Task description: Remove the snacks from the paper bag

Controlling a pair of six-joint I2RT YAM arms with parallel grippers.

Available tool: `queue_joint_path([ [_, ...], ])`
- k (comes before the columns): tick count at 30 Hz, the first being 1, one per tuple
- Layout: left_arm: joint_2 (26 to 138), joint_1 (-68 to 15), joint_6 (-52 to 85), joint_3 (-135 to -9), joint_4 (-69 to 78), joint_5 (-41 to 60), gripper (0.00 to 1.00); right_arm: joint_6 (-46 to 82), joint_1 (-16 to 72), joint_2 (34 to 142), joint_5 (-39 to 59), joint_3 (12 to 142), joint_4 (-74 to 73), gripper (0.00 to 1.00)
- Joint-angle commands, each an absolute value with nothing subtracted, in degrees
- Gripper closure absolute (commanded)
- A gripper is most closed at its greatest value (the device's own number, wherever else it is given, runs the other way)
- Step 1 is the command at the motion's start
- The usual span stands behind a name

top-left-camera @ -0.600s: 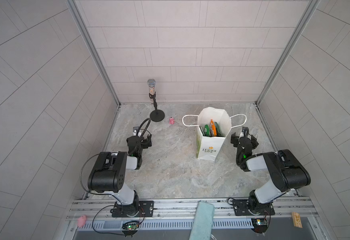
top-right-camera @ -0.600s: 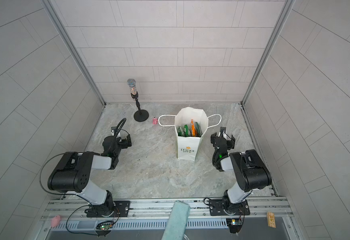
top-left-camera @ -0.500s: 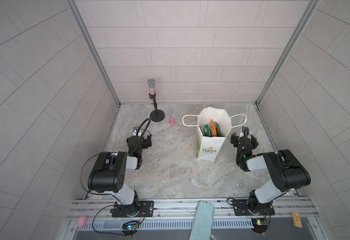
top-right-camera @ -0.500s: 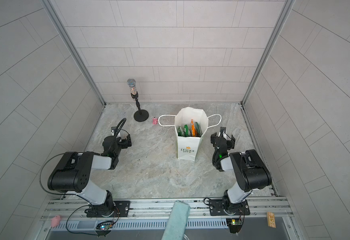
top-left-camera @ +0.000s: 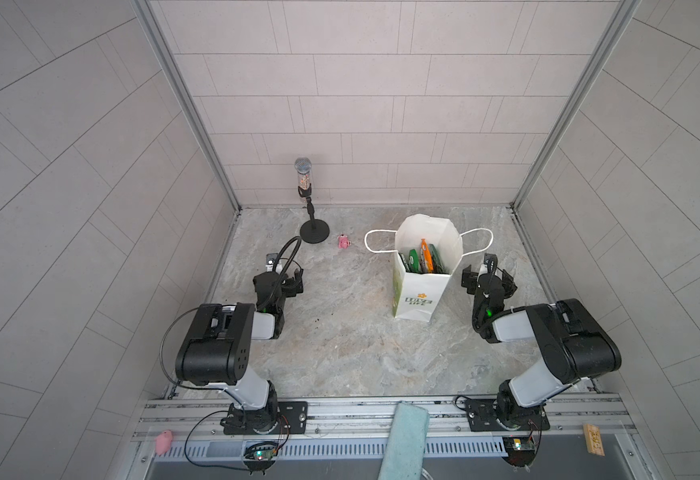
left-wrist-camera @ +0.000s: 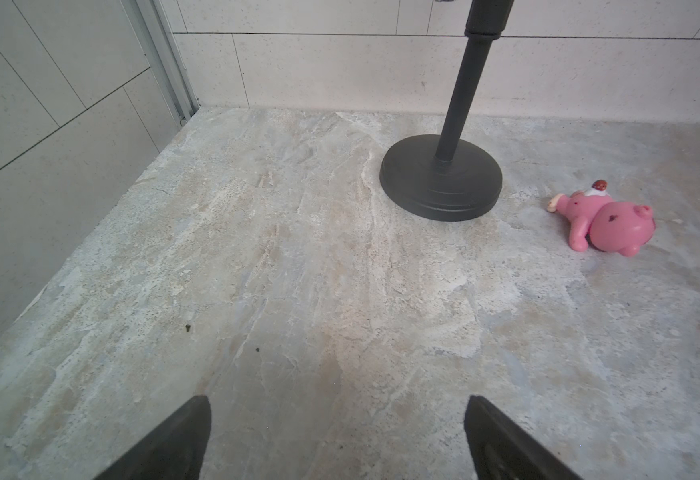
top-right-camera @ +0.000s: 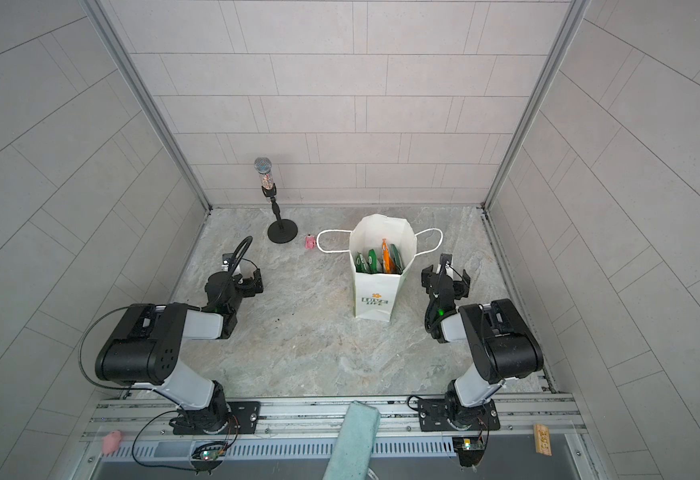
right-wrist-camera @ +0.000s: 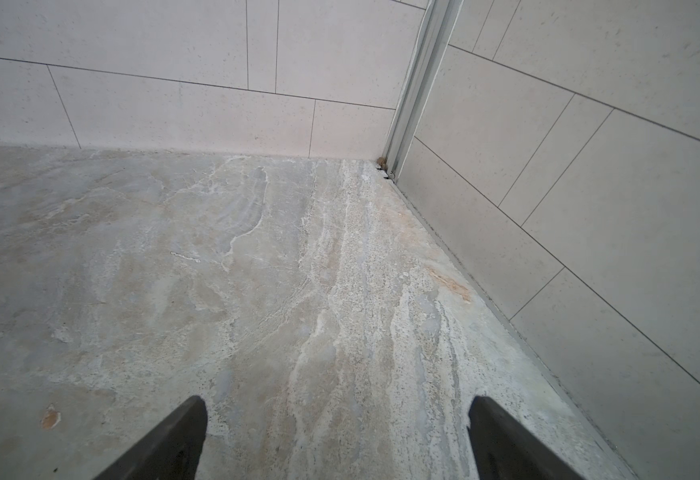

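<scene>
In both top views the white paper bag (top-left-camera: 416, 291) (top-right-camera: 374, 293) stands upright and open at the back right of the stone floor, cord handles splayed to either side. The snacks (top-left-camera: 423, 259) (top-right-camera: 379, 261) stand on edge inside it: green packets and one orange one. My left gripper (top-left-camera: 283, 274) (top-right-camera: 242, 272) (left-wrist-camera: 337, 415) is open and empty, low over the floor well left of the bag. Just right of the bag, apart from it, my right gripper (top-left-camera: 487, 277) (top-right-camera: 446, 276) (right-wrist-camera: 337, 415) is open and empty. Neither wrist view shows the bag.
A black microphone stand (top-left-camera: 314, 235) (left-wrist-camera: 441, 183) is at the back left, with a small pink pig toy (top-left-camera: 344, 242) (left-wrist-camera: 606, 220) beside it. A teal cloth (top-left-camera: 406, 440) hangs over the front rail. Tiled walls enclose three sides; the right gripper faces the back right corner (right-wrist-camera: 385, 166).
</scene>
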State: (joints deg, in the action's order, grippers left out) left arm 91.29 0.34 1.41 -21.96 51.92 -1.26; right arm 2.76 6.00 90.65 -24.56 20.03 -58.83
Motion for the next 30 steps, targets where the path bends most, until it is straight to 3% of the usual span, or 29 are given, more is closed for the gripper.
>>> queue_joint_path([
  [1,90.9,0.4,0.7,-23.0,52.2,-0.8,0.0,1.9,6.2,91.0,-24.7,19.8,-58.7,0.01],
  [6,90.7,0.4,0.7,-22.8,52.4,-1.0,0.0,2.0,6.2,91.0,-24.7,19.7,-58.8,0.01],
  [10,87.0,0.2,3.1,-22.5,50.1,-8.2,0.0,2.9,6.2,88.4,-25.8,17.8,-59.6,0.01],
  [14,79.0,0.0,6.3,-26.2,35.1,-15.2,0.0,1.7,6.4,90.1,-25.0,13.4,-70.4,0.01],
  [17,73.7,0.0,15.7,-31.8,19.2,-19.2,0.0,1.5,6.5,88.8,-24.5,13.6,-69.2,0.01],
  [25,66.6,-3.4,32.5,-42.3,2.3,1.2,0.0,6.9,6.4,73.6,-32.1,22.5,-38.4,0.01],
  [30,65.1,-7.8,40.4,-47.8,-0.2,15.7,0.0,17.3,6.1,66.4,-30.3,28.3,-15.7,0.01],
])
